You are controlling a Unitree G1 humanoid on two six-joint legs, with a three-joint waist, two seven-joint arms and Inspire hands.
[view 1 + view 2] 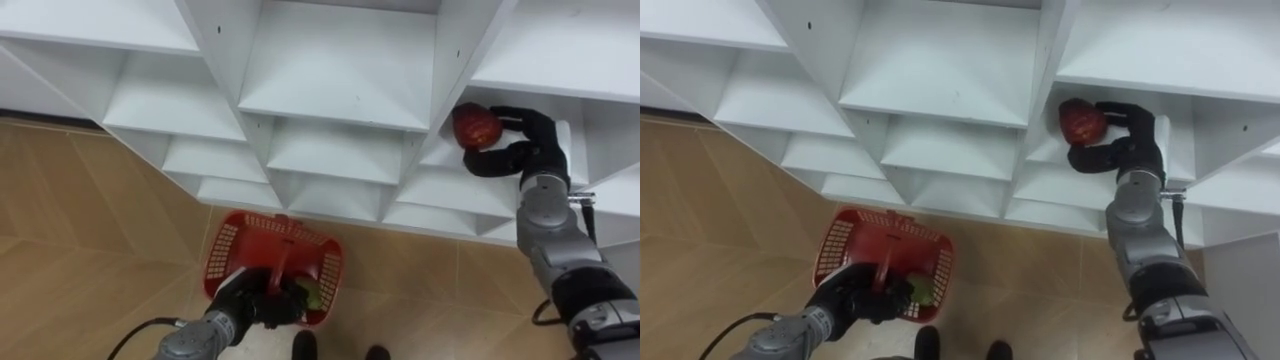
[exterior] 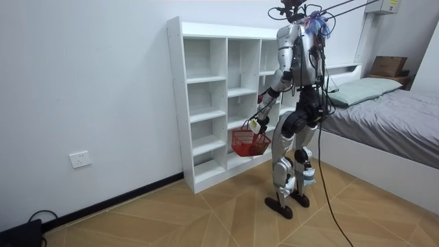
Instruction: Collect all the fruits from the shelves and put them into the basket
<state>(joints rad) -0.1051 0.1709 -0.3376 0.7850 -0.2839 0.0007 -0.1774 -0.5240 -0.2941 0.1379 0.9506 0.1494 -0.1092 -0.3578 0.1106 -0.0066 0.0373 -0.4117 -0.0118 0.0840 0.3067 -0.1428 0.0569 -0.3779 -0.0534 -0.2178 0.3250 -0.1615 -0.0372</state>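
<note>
I stand facing the white closet [image 1: 340,120] of open shelves. My right hand [image 1: 525,140] reaches into a right-hand compartment with its fingers and thumb curled round a red fruit [image 1: 476,126], held at the compartment's left wall just above the shelf. My left hand [image 1: 248,300] hangs low, shut on the handle of a red mesh basket [image 1: 230,250] above the floor. Something green and pale lies in the basket [image 1: 312,293]. In the room view the basket [image 2: 250,142] hangs at knee height in front of the closet [image 2: 206,103].
Wooden floor [image 1: 90,220] spreads below the shelves. The other compartments I see are bare. In the room view a bed [image 2: 391,116] stands on the right behind me, and a wall socket [image 2: 81,159] sits low on the left wall.
</note>
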